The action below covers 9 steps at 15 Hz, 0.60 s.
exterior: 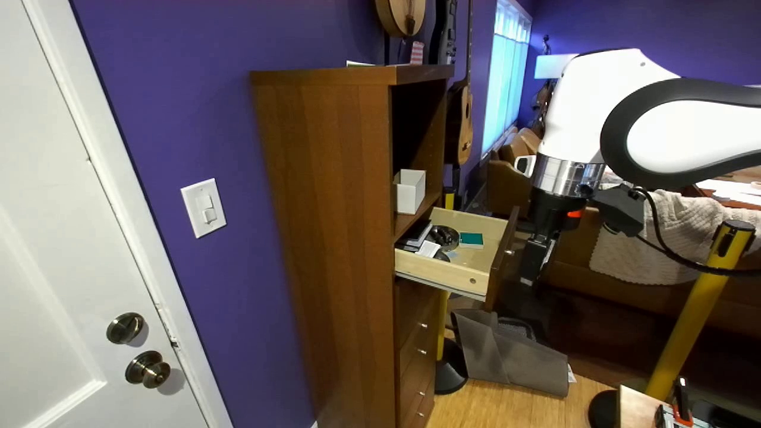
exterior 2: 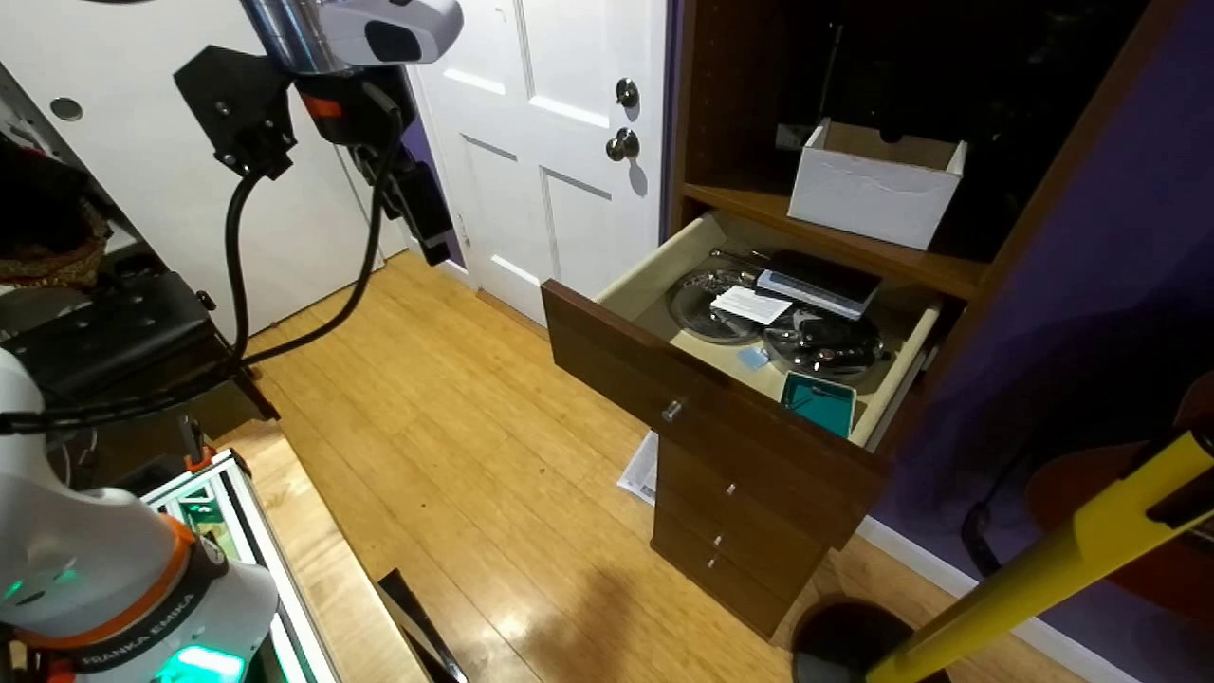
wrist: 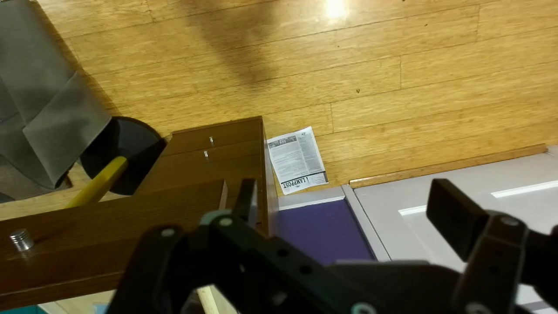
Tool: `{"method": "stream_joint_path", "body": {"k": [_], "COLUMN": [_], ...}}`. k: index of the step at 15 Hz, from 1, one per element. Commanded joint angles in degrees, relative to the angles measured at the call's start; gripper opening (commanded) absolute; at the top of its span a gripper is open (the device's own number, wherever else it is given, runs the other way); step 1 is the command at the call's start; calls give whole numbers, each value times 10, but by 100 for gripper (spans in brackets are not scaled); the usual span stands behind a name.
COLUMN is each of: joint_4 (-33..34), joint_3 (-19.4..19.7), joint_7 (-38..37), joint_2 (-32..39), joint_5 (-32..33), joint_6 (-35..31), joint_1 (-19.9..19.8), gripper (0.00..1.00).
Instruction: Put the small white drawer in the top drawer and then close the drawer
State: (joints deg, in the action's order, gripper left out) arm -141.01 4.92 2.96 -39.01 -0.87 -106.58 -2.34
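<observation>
The small white drawer, a white open-topped box (exterior: 410, 191), stands upright on the cabinet shelf above the top drawer; it also shows in an exterior view (exterior 2: 877, 185). It is out of the wrist view. The top drawer (exterior: 443, 268) is pulled out, with pale sides and a brown front with a metal knob. Its brown front (exterior 2: 702, 379) also shows at lower left in the wrist view (wrist: 109, 231). My gripper (wrist: 351, 203) is open and empty, its fingers wide apart. It hangs in the air in front of the drawer, beside its front, apart from the box (exterior 2: 427, 213).
The drawer holds round items (exterior 2: 716, 305), dark flat items, a white card (exterior 2: 751, 304) and a teal tray (exterior 2: 820, 403). A yellow post (exterior 2: 1043, 560) stands beside the cabinet (exterior: 333, 238). A white door (exterior 2: 560, 123) is near. A printed paper (wrist: 297, 160) lies on the floor.
</observation>
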Motion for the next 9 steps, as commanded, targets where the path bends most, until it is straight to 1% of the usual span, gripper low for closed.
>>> {"method": "stream_joint_path", "body": {"k": [1, 3, 4, 9], "joint_4": [2, 2, 7, 81], "joint_3": [-2, -2, 2, 38], "joint_7": [1, 1, -5, -21], "joint_2": [1, 1, 4, 54], "joint_5": [-1, -1, -1, -19], "joint_6": [2, 2, -4, -43], "joint_1": [-3, -3, -9, -38], "gripper": [100, 100, 100, 100]}}
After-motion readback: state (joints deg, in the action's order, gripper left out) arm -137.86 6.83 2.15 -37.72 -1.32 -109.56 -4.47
